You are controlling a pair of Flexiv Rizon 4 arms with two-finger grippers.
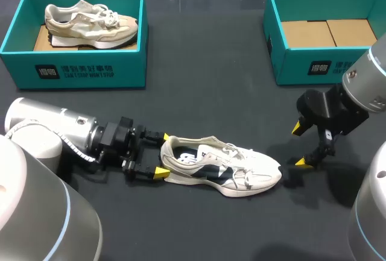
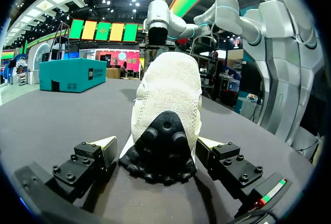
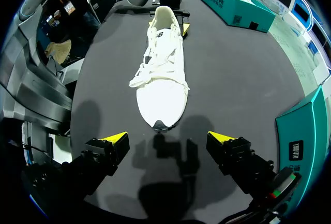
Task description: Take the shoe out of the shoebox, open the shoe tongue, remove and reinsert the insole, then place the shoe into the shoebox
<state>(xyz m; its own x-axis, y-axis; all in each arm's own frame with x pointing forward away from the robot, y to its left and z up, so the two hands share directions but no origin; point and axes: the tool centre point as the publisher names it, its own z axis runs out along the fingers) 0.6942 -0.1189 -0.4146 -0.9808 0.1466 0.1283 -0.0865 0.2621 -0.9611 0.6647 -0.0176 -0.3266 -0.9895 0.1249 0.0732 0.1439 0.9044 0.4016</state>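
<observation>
Shoe [image 1: 223, 167], white with dark side panels, lay on its sole near the front edge of the worktop [image 1: 211, 92], around the middle, out of both boxes. Its heel pointed to the left side and its toe to the right, with the laces loose over the tongue.

The left claw [image 1: 162, 154] sat low at the heel, spread, with one yellow-tipped finger just beside each side of the heel. In the left wrist view the black heel tread stood between the fingers [image 2: 106, 145], with a thin gap on each side. The right claw [image 1: 300, 146] hung just past the toe, spread wide and apart from the shoe, with bare worktop between its tips.

At the back left corner stood a teal box [image 1: 72, 68] holding a beige sneaker [image 1: 90, 26]. A second teal box [image 1: 301, 65] stood at the back right corner, with brown cardboard [image 1: 329, 32] showing inside.
</observation>
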